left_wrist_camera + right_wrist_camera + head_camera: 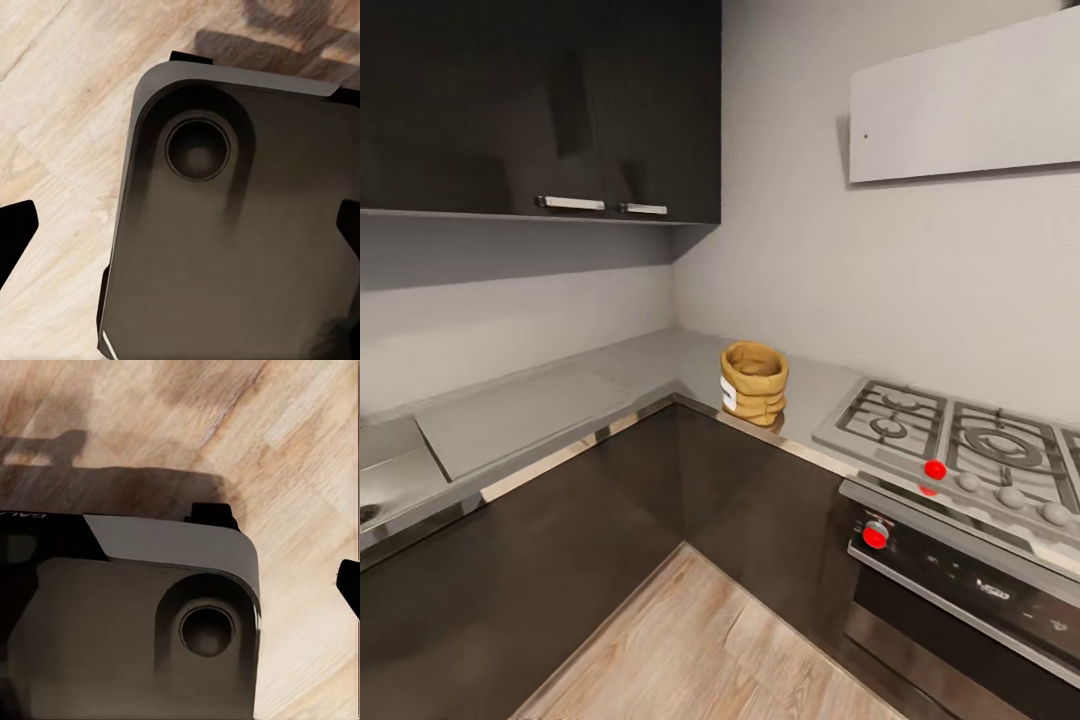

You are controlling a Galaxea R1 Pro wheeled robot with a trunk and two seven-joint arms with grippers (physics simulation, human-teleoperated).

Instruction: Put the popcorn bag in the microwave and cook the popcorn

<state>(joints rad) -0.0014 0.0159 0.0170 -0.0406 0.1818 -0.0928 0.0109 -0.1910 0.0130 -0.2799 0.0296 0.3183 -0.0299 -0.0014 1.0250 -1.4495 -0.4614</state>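
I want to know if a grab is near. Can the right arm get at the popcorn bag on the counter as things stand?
Probably not yet. The popcorn bag stands free on the countertop in the corner beside the stove, nothing crowding it, but the right wrist view looks down on the robot's base and wooden floor.

The robot's dark grey base (135, 622), with a round recess (206, 631), fills the lower left; wooden floor (300, 457) spans the rest, shadowed upper left.

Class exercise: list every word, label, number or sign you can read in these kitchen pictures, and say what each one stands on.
Nothing is legible.
White label on the tan-brown popcorn bag: dark mark, too blurred.
Pale marking on the dark built-in oven front: too small.
Pale letters on the dark robot base: cut off, unreadable.
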